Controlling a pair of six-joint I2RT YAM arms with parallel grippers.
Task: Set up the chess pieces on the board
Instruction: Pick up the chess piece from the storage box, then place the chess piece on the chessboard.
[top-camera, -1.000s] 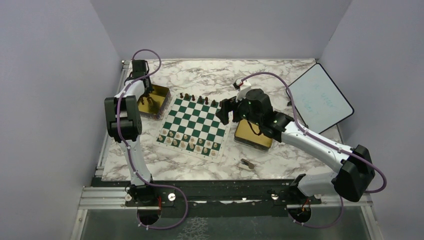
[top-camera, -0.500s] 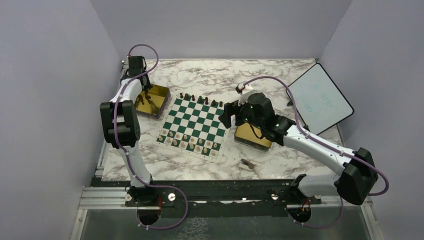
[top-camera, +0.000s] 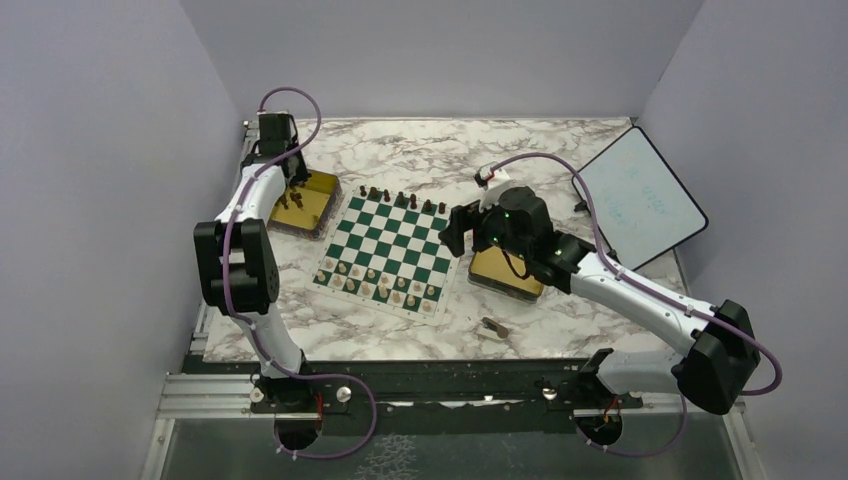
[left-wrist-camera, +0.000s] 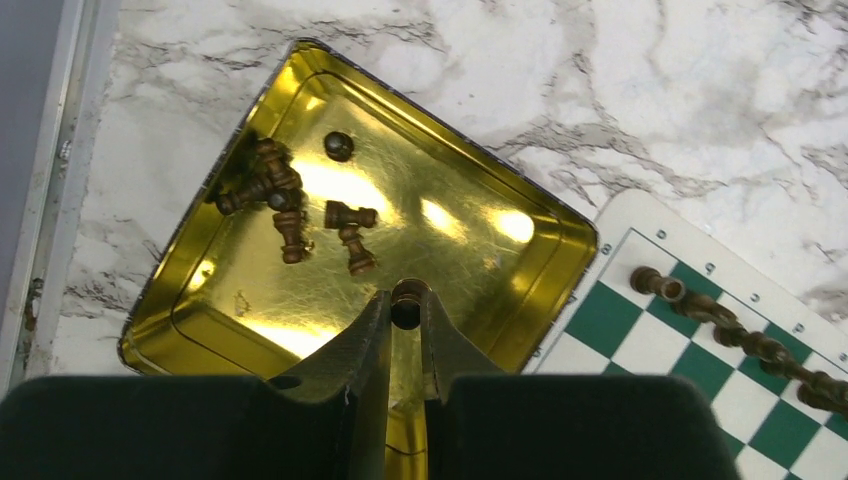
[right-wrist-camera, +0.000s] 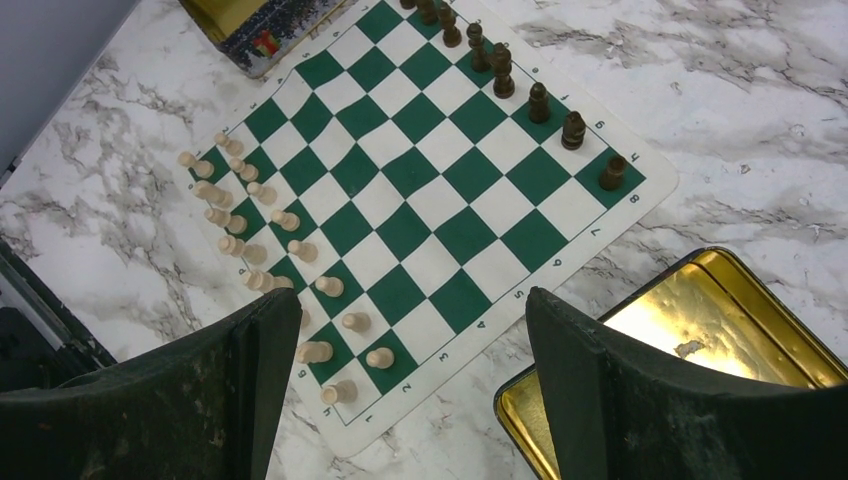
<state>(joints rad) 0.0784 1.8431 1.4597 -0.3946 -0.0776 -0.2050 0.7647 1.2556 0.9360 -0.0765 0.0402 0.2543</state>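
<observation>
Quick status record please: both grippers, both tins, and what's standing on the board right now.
left gripper: shut on a dark piece, over the left tin
left tin: loose dark pieces lying inside
right gripper: open, holding nothing, above the board's side next to the right tin
right tin: no pieces in the visible part
board: dark row along the far edge; pale pieces in two rows on the near side
stray: small brown thing on the table

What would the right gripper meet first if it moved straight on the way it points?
Most likely the board, in its open middle; the open right gripper hangs over it, though depth is unclear.
</observation>
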